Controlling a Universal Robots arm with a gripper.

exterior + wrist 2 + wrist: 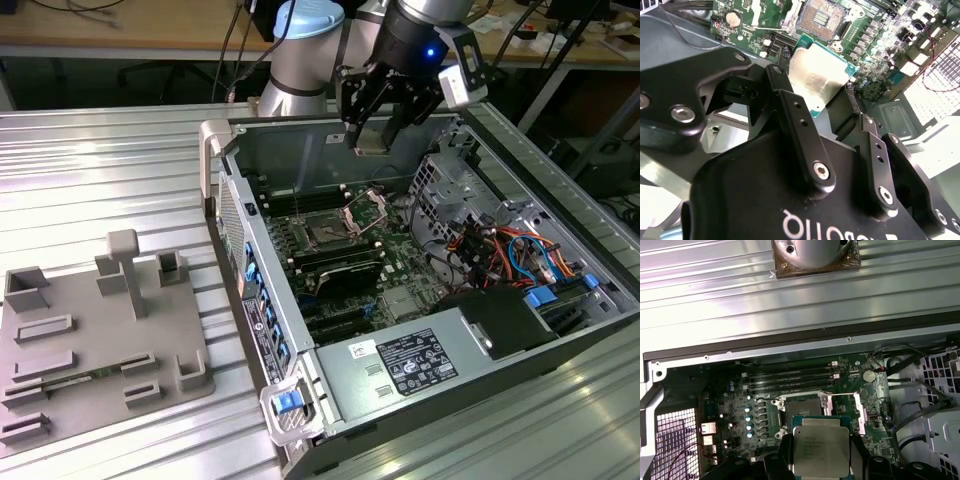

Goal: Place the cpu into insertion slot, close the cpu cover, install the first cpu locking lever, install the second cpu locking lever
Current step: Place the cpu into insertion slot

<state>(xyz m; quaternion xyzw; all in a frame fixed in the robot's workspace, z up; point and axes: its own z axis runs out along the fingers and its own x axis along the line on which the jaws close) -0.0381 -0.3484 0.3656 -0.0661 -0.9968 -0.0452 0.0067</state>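
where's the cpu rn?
In the exterior view, the cpu is clamped in the end effector, raised over the open computer case. In the first wrist view, the empty insertion slot sits on the motherboard just past it.

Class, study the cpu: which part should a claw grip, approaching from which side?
Two opposite thin edges, approached from above the flat face. The cpu is a thin flat square, so only its edges give parallel surfaces; the claw pinches it there now.

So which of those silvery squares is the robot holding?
The cpu, the solid-faced chip clamped in the gripper; the cpu cover is a hollow frame standing open beside the insertion slot.
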